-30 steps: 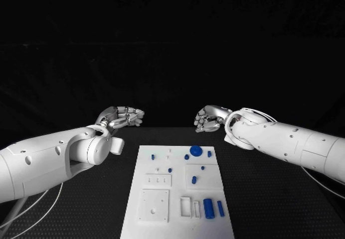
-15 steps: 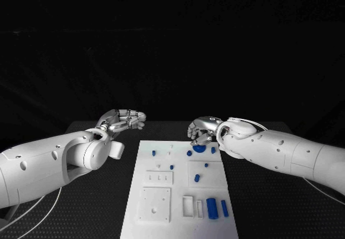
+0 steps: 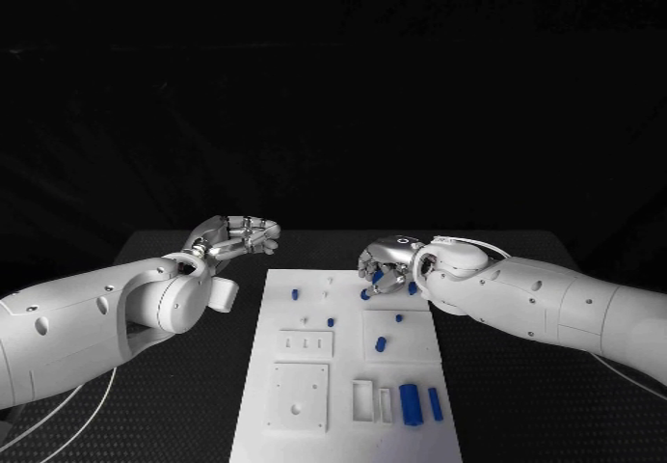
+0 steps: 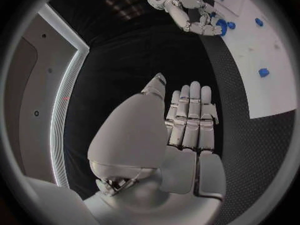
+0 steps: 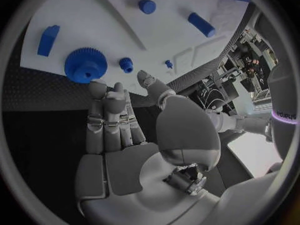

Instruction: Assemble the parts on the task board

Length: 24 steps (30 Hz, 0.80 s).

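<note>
Task board (image 3: pixel 348 386) carries a blue gear (image 5: pixel 85 65) that the empty, loosely curled right hand (image 3: pixel 390 264) hovers above (apparently to grasp it).

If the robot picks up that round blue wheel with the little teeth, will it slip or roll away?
The blue gear lies flat on the task board, so it probably won't roll unless tipped on edge. Its toothed rim should give the right hand some grip. It looks like stiff plastic, probably light, so it could skid if nudged.

Right hand (image 5: pixel 125 135), fingers curled, just short of blue gear (image 5: pixel 85 64) on task board (image 5: pixel 112 25).
</note>
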{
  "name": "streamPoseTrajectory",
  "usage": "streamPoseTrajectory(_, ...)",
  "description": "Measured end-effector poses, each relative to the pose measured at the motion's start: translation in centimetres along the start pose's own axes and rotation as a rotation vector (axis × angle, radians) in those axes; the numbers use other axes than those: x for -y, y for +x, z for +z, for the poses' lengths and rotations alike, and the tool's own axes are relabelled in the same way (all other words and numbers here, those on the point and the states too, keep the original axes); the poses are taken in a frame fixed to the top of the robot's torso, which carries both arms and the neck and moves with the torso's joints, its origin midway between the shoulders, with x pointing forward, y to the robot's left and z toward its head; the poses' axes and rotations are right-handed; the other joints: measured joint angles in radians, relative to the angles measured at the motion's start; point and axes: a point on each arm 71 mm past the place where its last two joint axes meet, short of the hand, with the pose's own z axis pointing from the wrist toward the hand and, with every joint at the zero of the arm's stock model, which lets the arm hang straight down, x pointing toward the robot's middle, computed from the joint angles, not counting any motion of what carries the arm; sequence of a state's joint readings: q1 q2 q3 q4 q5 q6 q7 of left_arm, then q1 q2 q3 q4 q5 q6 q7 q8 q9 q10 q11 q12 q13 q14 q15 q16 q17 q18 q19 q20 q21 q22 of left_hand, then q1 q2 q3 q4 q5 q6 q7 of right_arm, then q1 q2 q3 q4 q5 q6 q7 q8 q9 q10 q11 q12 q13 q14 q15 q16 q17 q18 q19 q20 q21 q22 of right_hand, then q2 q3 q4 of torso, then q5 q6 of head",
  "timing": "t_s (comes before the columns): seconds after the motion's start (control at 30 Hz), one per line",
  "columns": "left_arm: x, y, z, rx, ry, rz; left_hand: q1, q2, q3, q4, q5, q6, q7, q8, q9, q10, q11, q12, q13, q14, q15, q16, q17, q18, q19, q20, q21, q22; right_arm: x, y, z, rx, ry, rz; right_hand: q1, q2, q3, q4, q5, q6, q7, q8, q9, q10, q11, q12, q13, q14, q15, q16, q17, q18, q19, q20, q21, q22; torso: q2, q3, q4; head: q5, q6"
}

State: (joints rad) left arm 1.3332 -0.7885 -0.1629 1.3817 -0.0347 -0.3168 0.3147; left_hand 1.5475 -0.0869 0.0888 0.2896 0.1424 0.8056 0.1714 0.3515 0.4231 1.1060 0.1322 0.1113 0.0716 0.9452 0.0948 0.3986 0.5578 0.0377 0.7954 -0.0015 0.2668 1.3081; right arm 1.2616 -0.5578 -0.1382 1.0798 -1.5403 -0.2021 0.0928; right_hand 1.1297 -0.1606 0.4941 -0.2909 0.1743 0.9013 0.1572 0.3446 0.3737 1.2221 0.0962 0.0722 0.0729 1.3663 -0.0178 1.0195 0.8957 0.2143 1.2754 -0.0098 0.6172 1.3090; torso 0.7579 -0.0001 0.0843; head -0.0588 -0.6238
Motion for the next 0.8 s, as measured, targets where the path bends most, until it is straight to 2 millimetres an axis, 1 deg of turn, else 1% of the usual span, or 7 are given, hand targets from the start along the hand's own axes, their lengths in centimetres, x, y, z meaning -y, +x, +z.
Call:
streamPoseTrajectory(0.1, 0.0, -0.1, 0.0, 0.0, -0.001, -0.001, 0.0, 0.0, 0.0, 0.0, 0.0, 0.0, 0.0, 0.0, -0.001, 0.0, 0.0, 0.0, 0.0, 0.0, 0.0, 0.0, 0.0, 0.0, 0.0, 0.0, 0.0, 0.0, 0.0, 0.1, 0.0, -0.007, -0.001, -0.01, 0.0, 0.0, 0.0, 0.0, 0.0, 0.0, 0.0, 0.0, 0.0, 0.0, 0.0, 0.0, 0.0, -0.006, -0.001, 0.017, -0.001, -0.002, -0.005, -0.005, 0.023, 0.0, 0.003, 0.0, 0.0007, 0.001, -0.001)
streamPoseTrajectory(0.13, 0.0, -0.1, 0.0, 0.0, -0.001, -0.001, 0.0, 0.0, 0.0, 0.0, 0.0, 0.0, 0.0, 0.0, -0.001, 0.0, 0.0, 0.0, -0.001, 0.0, 0.0, -0.004, 0.0, 0.0, 0.0, 0.0, 0.0, 0.0, 0.0, 0.2, 0.0, -0.009, 0.0, -0.013, 0.0, 0.0, 0.0, 0.0, 0.0, 0.0, 0.0, 0.0, 0.0, 0.0, 0.0, 0.0, 0.0, -0.008, 0.0, 0.019, -0.002, -0.011, -0.007, -0.007, 0.029, 0.0, 0.004, 0.0001, 0.0009, 0.001, -0.001)
streamPoseTrajectory(0.2, 0.0, -0.1, -0.1, 0.0, -0.002, -0.001, 0.0, 0.0, 0.0, 0.0, 0.0, 0.0, 0.0, 0.0, -0.001, 0.0, 0.0, -0.003, -0.001, 0.0, 0.0, -0.004, 0.0, 0.0, 0.0, 0.0, 0.0, 0.0, 0.0, 0.3, 0.0, -0.015, 0.0, -0.019, 0.0, 0.0, 0.0, 0.0, 0.0, 0.001, -0.001, 0.0, 0.0, -0.002, -0.002, 0.0, 0.0, -0.008, 0.0, 0.024, -0.004, -0.013, -0.007, -0.007, 0.036, 0.0, 0.006, 0.0005, 0.0012, 0.001, -0.001)
streamPoseTrajectory(0.33, 0.0, -0.1, -0.1, 0.0, -0.002, -0.002, 0.0, 0.0, 0.0, 0.0, 0.0, 0.0, 0.0, 0.0, -0.001, 0.0, 0.0, -0.004, -0.001, 0.0, 0.0, -0.004, 0.001, 0.0, 0.0, 0.0, 0.0, 0.0, -0.1, 0.7, -0.1, -0.025, -0.002, -0.029, 0.0, 0.0, 0.005, 0.001, 0.0, 0.005, -0.005, 0.0, 0.0, -0.002, -0.002, 0.0, 0.002, -0.011, -0.003, 0.035, -0.009, -0.014, -0.009, -0.009, 0.05, 0.0, 0.01, 0.0005, 0.0012, 0.001, -0.002)
streamPoseTrajectory(0.47, 0.0, -0.2, -0.1, 0.0, -0.002, -0.002, 0.0, 0.0, -0.003, 0.003, 0.0, 0.0, 0.0, 0.0, -0.002, 0.0, 0.0, -0.004, -0.001, 0.0, 0.0, -0.004, 0.001, 0.0, 0.0, 0.0, 0.0, 0.0, -0.3, 0.9, -0.1, -0.034, -0.007, -0.038, 0.0, 0.0, 0.01, 0.001, 0.0, 0.012, -0.012, 0.0, 0.002, 0.007, -0.008, 0.0, 0.005, -0.012, -0.004, 0.044, -0.015, -0.015, -0.014, -0.011, 0.063, 0.0, 0.014, 0.0005, 0.0008, 0.0, -0.004)
streamPoseTrajectory(0.6, 0.0, -0.2, 0.0, 0.002, -0.003, -0.002, -0.004, 0.004, -0.005, 0.0, 0.0, 0.0, 0.0, -0.004, -0.002, 0.0, 0.0, -0.004, -0.001, 0.0, 0.0, -0.004, 0.001, 0.0, 0.0, 0.0, 0.0, 0.0, -0.3, 1.1, 0.0, -0.039, -0.006, -0.047, 0.0, 0.0, 0.012, 0.0, 0.0, 0.013, -0.013, 0.0, 0.003, 0.011, -0.006, 0.0, 0.006, -0.015, -0.007, 0.049, -0.018, -0.015, -0.017, -0.009, 0.07, 0.0, 0.018, -0.0001, 0.0007, -0.003, -0.007)
streamPoseTrajectory(0.8, 0.0, -0.2, 0.0, 0.002, -0.003, -0.004, -0.004, 0.004, -0.006, 0.0, 0.0, 0.0, 0.0, -0.004, -0.003, 0.0, 0.0, -0.004, -0.001, 0.0, 0.0, -0.008, 0.001, -0.001, 0.0, 0.0, 0.0, 0.0, -0.5, 1.2, 0.1, -0.044, -0.009, -0.055, 0.005, 0.005, 0.024, 0.001, -0.016, 0.018, -0.018, 0.0, 0.005, 0.023, -0.01, 0.0, 0.012, -0.018, -0.01, 0.061, -0.029, -0.016, -0.019, -0.01, 0.096, 0.0, 0.022, -0.0004, 0.0018, -0.005, -0.01)
